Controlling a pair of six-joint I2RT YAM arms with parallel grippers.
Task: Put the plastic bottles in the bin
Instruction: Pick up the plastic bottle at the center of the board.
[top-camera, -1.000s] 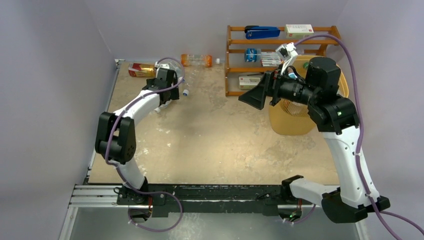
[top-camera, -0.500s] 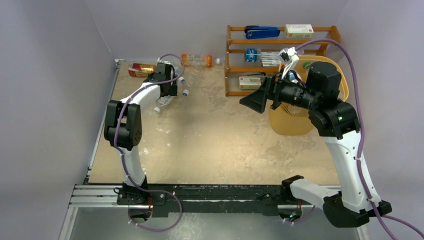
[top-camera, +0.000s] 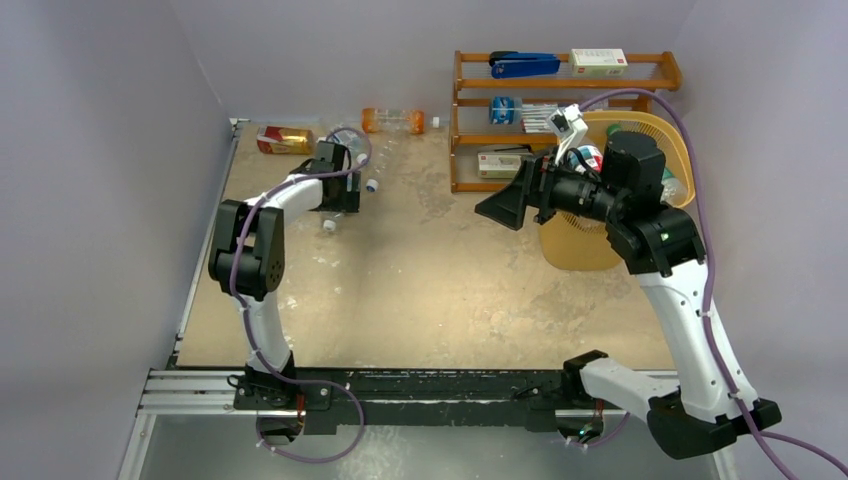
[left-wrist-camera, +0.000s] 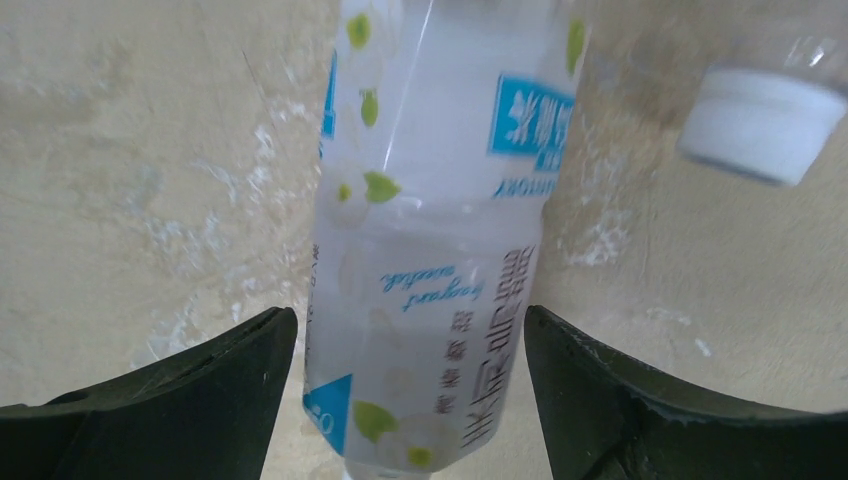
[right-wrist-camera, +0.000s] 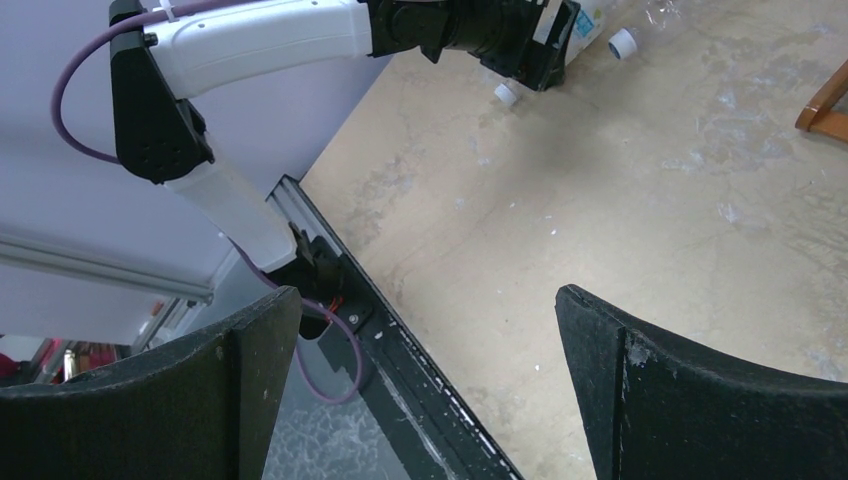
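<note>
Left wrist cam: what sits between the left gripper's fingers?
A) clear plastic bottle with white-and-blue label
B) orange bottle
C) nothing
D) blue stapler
A: the clear plastic bottle with white-and-blue label fills the gap between the fingers of the left gripper.

Pale lilac walls (top-camera: 330, 50) boxing in a tan tabletop (top-camera: 430, 270) scuffed with whitish marks. Brown wooden shelf rack (top-camera: 458, 120) up against the back wall, right of centre. Black rail (top-camera: 420, 385) along the near edge.
</note>
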